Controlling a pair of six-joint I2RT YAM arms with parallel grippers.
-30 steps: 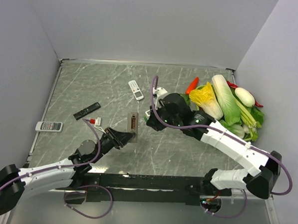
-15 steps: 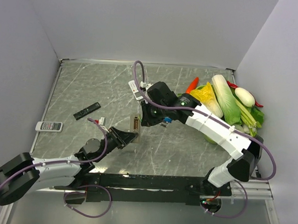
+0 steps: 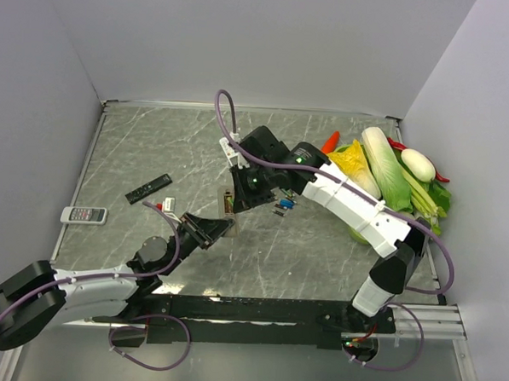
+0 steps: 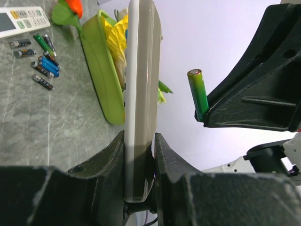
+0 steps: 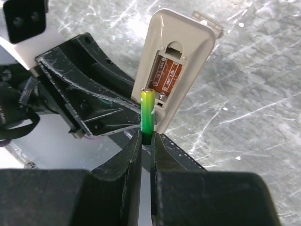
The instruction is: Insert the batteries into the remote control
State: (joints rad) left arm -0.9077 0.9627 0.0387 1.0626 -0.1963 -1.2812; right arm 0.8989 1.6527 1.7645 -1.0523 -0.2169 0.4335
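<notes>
At the left edge of the grey marbled desk (image 3: 319,254) lies a small white remote (image 3: 83,215), with a slim black remote (image 3: 147,188) just right of it and farther back. Near the centre, the left hand (image 4: 139,160) is clamped on the near end of the remote control (image 4: 139,84), holding it roughly level above the desk. Its beige back and open battery bay (image 5: 165,75) face the right arm. Beyond it, a long white remote (image 3: 232,153) lies flat. The right hand (image 5: 146,141) pinches a green battery (image 5: 147,110) by its lower end, upright. The cell stands just beside the bay, with a gap between them. To its right, the remaining batteries (image 4: 42,61) are scattered on the desk, green, blue and dark. A pile of vegetables (image 3: 392,181) fills the far right corner.
</notes>
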